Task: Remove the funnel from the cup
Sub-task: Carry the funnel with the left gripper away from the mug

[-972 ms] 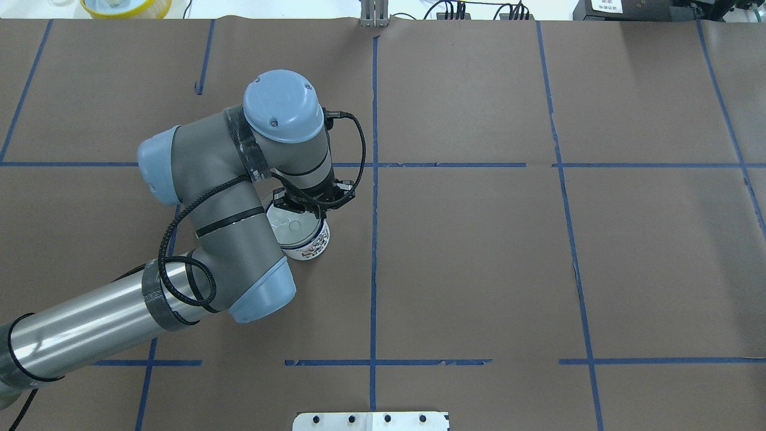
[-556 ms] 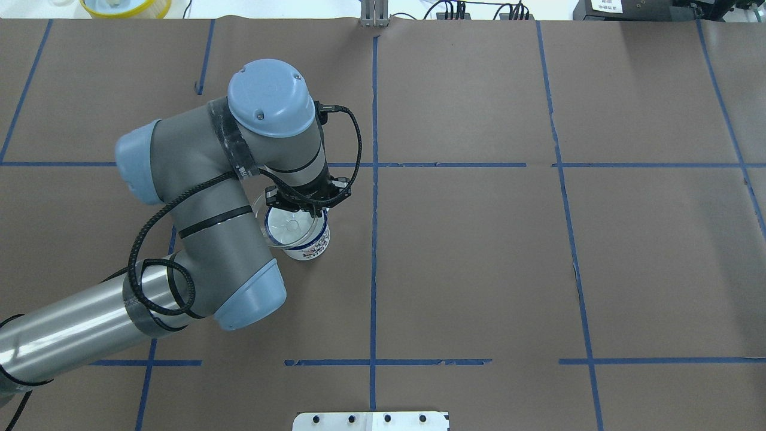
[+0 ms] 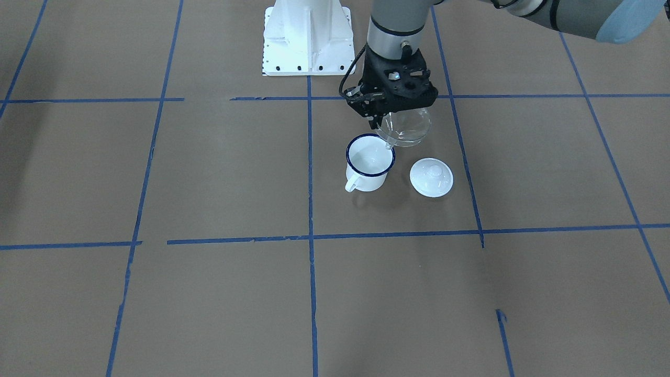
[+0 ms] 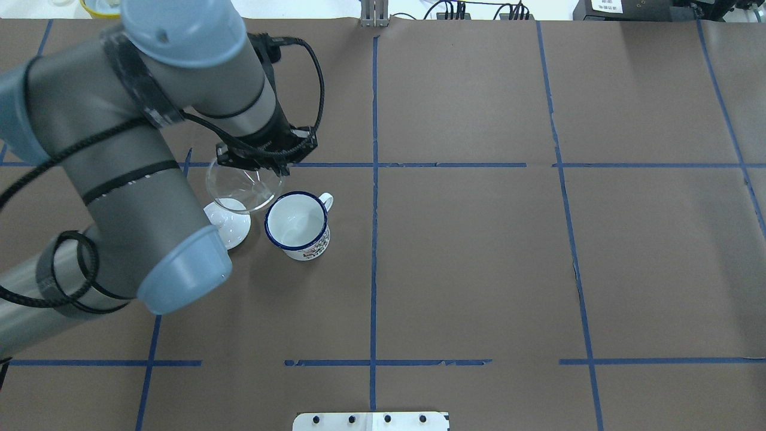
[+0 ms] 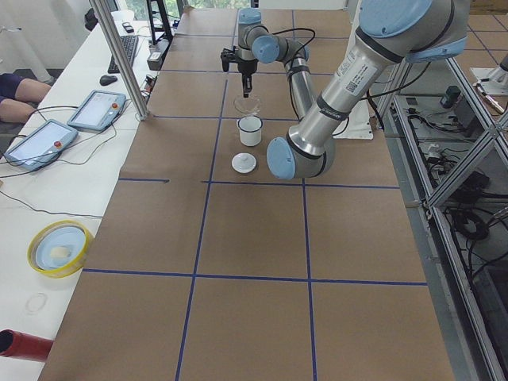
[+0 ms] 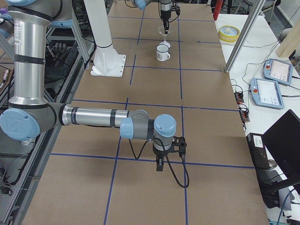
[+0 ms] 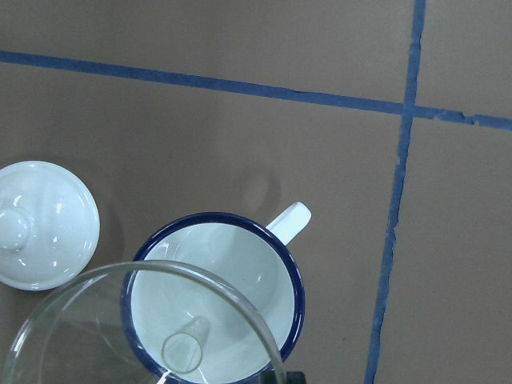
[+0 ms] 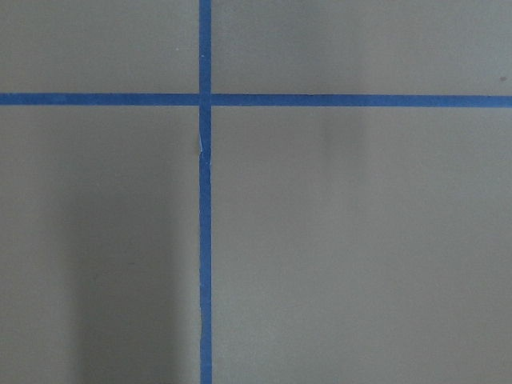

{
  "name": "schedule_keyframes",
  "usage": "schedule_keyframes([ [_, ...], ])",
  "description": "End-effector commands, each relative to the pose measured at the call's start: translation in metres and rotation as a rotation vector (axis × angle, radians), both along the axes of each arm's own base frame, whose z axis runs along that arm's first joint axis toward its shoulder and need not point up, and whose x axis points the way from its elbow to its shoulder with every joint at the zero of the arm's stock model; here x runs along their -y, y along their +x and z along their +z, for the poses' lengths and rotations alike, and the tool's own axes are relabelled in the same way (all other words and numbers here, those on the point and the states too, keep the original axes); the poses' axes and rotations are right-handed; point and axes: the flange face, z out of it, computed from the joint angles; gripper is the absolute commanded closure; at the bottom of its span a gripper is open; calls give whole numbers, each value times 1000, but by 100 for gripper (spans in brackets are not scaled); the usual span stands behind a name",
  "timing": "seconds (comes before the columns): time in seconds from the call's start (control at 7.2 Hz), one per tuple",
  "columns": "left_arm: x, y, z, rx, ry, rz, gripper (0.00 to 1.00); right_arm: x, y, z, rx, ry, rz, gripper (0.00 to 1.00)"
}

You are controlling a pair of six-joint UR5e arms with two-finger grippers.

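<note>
My left gripper [image 4: 262,171] is shut on the rim of the clear funnel [image 4: 242,185] and holds it in the air, out of the cup and just to its side. The front-facing view shows the funnel [image 3: 406,127] hanging under the gripper [image 3: 378,124], spout down by the cup's rim. The white cup [image 4: 296,221] with a dark blue rim stands upright and empty on the table; it also shows in the front-facing view [image 3: 367,166] and the left wrist view [image 7: 228,268]. My right gripper [image 6: 159,166] hovers far away over bare table; I cannot tell if it is open.
A round white knobbed lid [image 4: 234,228] lies on the table right beside the cup, partly under the funnel; it also shows in the front-facing view [image 3: 431,177]. The white robot base plate [image 3: 306,39] stands behind. A yellow bowl [image 5: 57,248] sits on the side bench.
My left gripper has lifted the funnel out of the cup and carried it up and to the overhead view's left. The arm rose, which uncovers the lid beside the cup.
</note>
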Motion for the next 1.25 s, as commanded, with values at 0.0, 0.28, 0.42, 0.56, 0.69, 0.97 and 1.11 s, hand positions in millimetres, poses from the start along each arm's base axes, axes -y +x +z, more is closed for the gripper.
schedule_keyframes([
  [0.0,48,-44,6,-64,5,-152,100,0,0,0,0,0,0,0],
  [0.28,91,-41,65,-185,-52,-390,100,0,0,0,0,0,0,0],
  [0.42,118,-25,92,-265,-58,-501,100,0,0,0,0,0,0,0],
  [0.56,137,-16,111,-317,-60,-582,100,0,0,0,0,0,0,0],
  [0.69,152,-11,129,-333,-69,-681,100,0,0,0,0,0,0,0],
  [0.97,157,36,178,-397,-30,-886,100,0,0,0,0,0,0,0],
  [1.11,128,78,197,-407,42,-1025,100,0,0,0,0,0,0,0],
])
